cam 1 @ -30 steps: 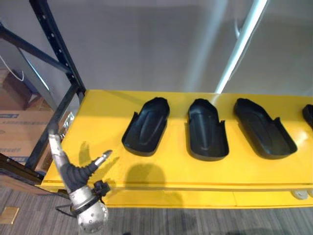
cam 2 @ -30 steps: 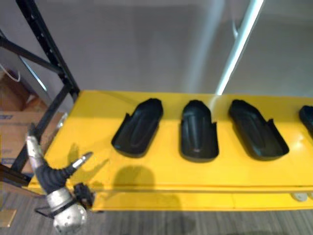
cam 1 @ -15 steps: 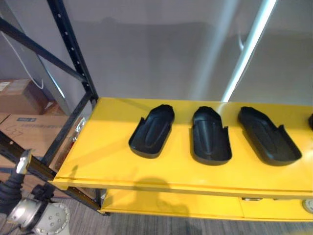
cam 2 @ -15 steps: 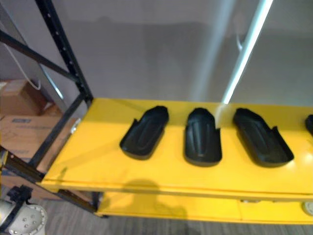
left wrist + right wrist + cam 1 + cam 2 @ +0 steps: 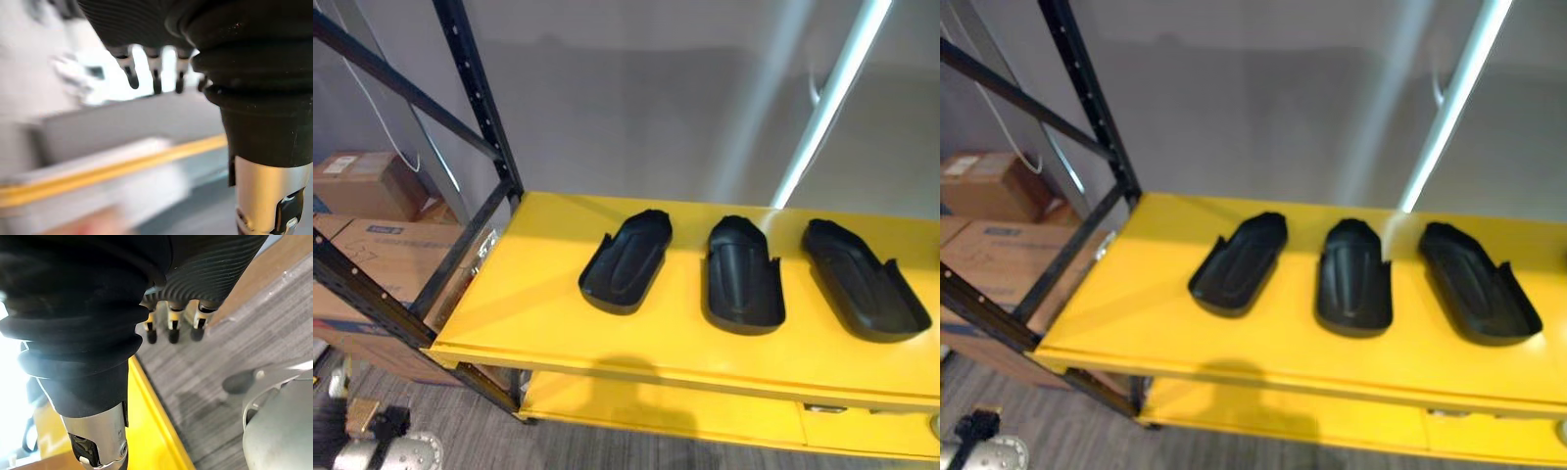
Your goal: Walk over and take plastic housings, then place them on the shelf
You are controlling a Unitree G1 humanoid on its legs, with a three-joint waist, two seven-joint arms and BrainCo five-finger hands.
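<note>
On the top deck of the yellow shelf (image 5: pixel 538 313), three black plastic housings in a row, hollow side up: left housing (image 5: pixel 628 260), middle housing (image 5: pixel 742 274), right housing (image 5: pixel 865 280). Set apart from one another, none touching, probably to allow setting down or lifting out without nudging a neighbour. Outer two slightly splayed at the near ends, middle one straight. All kept toward the back of the deck, with a bare strip left along the front edge: room, by the look of it, for fingers coming in over the lip.

Beside the shelf on the robot's left, a black rack upright (image 5: pixel 480 98) with a slanting brace, and cardboard boxes (image 5: pixel 362 186) stacked beyond it.

Left hand (image 5: pixel 156 78), seen from its own wrist: fingers straight, spread a little, dangling, closed on nothing. Right hand (image 5: pixel 171 325): likewise slack and empty, fingertips pointing down over the grey carpeted floor (image 5: pixel 254 333), close to a yellow edge. Hanging rather than reaching, a posture suited to walking.

Judged from this: no housing in either hand, and all three visible ones resting on the shelf. Likely between loads, or heading off to fetch more. Worth minding the rack upright on any turn to the left.
</note>
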